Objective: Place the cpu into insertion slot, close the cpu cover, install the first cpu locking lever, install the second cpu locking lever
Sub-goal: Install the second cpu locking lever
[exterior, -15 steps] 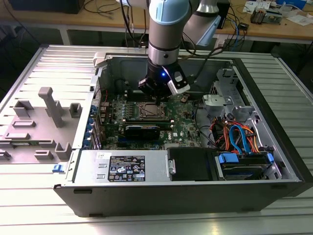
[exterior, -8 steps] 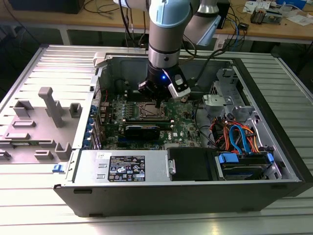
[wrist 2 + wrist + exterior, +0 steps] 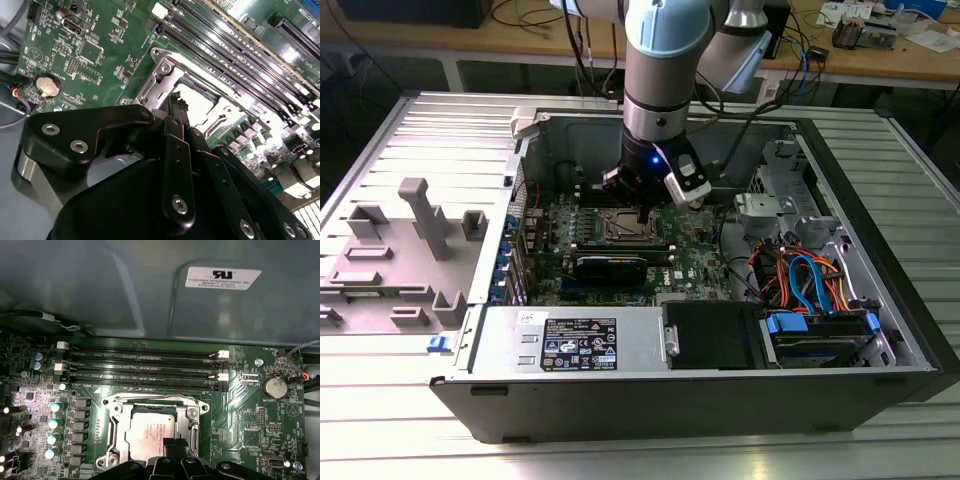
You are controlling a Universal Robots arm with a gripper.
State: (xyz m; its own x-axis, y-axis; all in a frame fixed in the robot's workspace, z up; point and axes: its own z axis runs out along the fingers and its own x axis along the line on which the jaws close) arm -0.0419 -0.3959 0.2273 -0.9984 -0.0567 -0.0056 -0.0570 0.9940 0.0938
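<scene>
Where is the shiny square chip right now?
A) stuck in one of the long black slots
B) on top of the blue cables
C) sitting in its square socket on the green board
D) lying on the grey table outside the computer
C: in the first wrist view the chip lies flat inside the metal-framed socket on the green board, with the gripper right above its edge.

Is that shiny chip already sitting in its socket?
Yes. The cpu lies flat inside the insertion slot, framed by the cpu cover.
</scene>
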